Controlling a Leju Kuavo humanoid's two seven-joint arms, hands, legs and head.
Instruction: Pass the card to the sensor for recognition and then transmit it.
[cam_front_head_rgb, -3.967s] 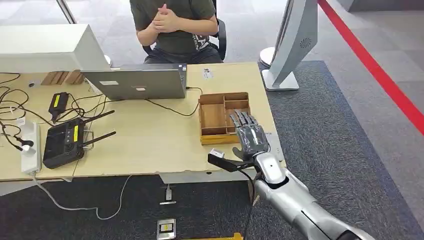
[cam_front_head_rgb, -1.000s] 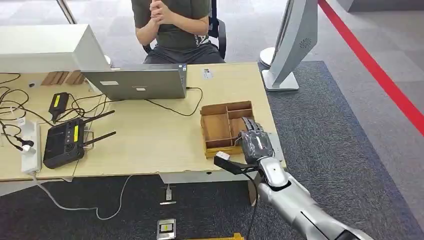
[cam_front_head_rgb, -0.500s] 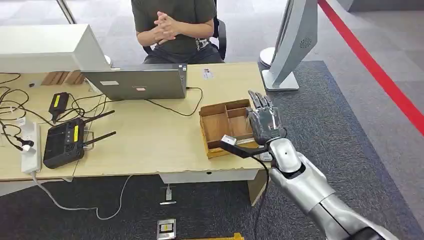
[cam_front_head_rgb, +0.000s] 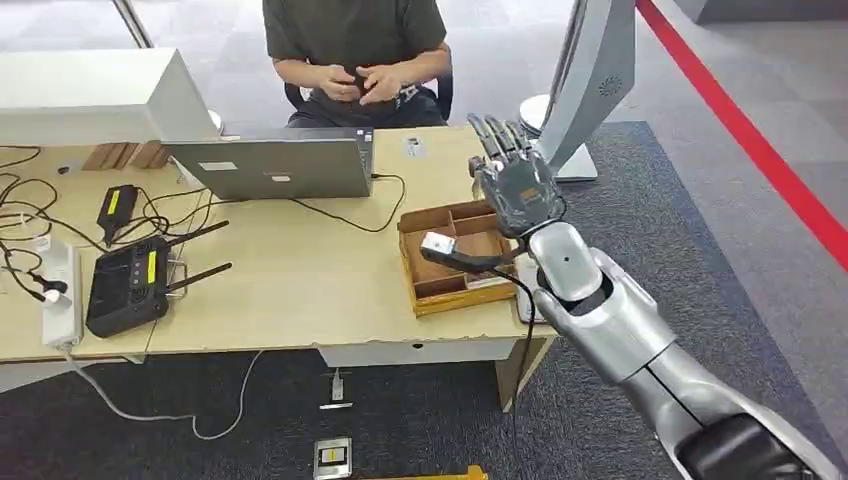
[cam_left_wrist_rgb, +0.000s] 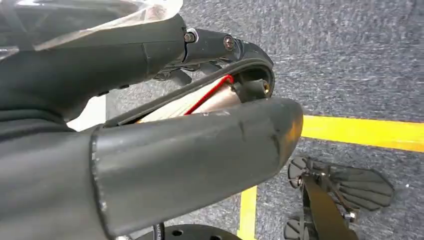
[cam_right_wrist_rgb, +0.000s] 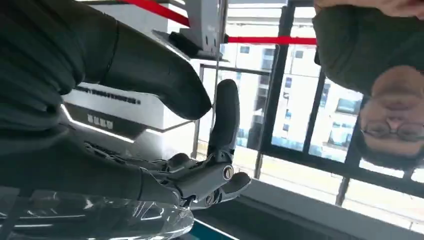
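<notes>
One right hand (cam_front_head_rgb: 515, 185) empty, fingers apart, above tray (cam_front_head_rgb: 430, 240); card indiscernible.

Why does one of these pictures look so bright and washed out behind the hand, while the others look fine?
Right wrist view: the camera faces windows, so daylight washes out the background and the right hand shows dark against it. Head view: even light, the desk sharp. Left wrist view: the left hand sits so close it looks soft; the carpet is clearer.
</notes>
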